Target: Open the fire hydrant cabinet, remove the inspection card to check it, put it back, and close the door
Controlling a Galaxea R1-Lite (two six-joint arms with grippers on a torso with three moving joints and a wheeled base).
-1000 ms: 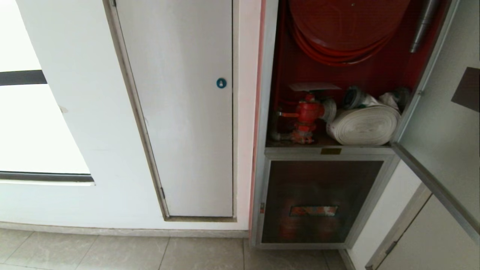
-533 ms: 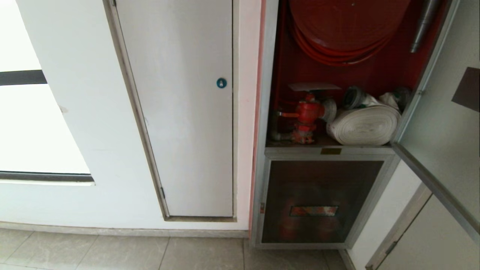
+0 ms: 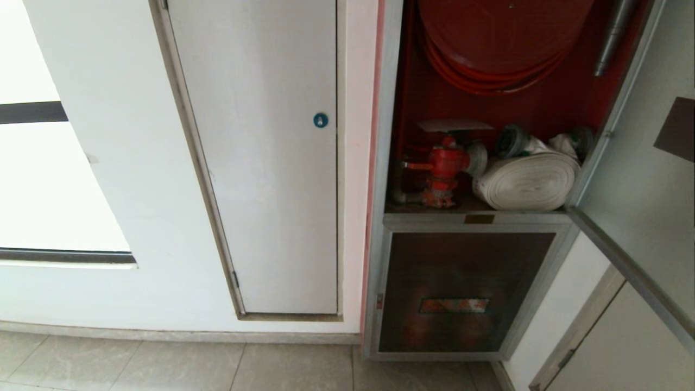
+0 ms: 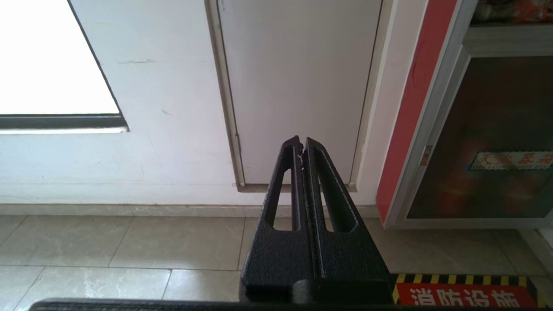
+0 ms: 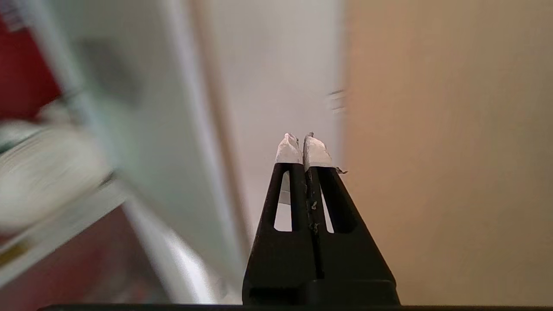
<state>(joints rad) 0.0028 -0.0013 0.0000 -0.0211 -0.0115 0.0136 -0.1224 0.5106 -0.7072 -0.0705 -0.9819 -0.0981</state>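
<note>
The fire hydrant cabinet [image 3: 386,163] stands open at the right of the head view, with a red valve [image 3: 444,165] on its shelf. A pale flat sheet [image 3: 455,125], which looks like the inspection card, lies on top of the valve. The door [image 3: 640,179] is swung out to the right. Neither gripper shows in the head view. My right gripper [image 5: 302,139] is shut and empty, its white-taped tips pointing past the door [image 5: 129,108] toward a pale wall. My left gripper [image 4: 301,144] is shut and empty, aimed low at the white door's foot.
A plain white door [image 3: 271,163] with a blue round lock [image 3: 320,120] is left of the cabinet, and a bright window [image 3: 54,184] further left. A rolled white hose [image 3: 526,182] and red hose reel [image 3: 499,43] fill the cabinet. A striped red floor marking [image 4: 466,293] lies below.
</note>
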